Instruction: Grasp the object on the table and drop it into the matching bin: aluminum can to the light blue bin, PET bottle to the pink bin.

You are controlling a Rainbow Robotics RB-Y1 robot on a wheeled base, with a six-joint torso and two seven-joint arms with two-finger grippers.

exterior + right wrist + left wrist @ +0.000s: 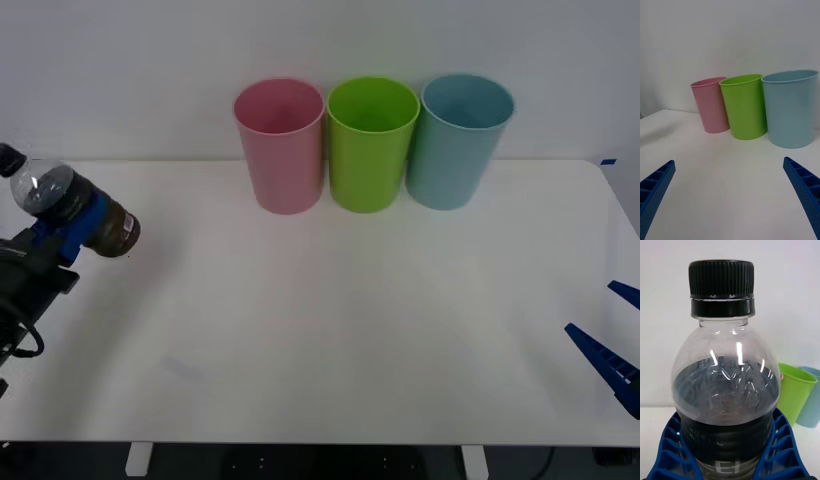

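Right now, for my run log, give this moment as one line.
left gripper: shut on PET bottle, lifted, table's left edge | right gripper: open, idle | pink bin: not reached

lime green bin (372,143) upright, middle of the row of three, rim open; plain white wall (120,70) behind; small blue tape mark (608,161) at far right edge.

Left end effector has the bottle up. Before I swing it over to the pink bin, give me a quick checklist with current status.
1. Grip: left end effector shut around the bottle body: ok.
2. Bottle lifted off the table: ok.
3. Cap on: ok.
4. Pink bin upright, mouth open, leftmost in the row: ok.
5. Right end effector open, raised at the table's right edge, away from the path: ok.
6. Grip firmness: cannot tell.
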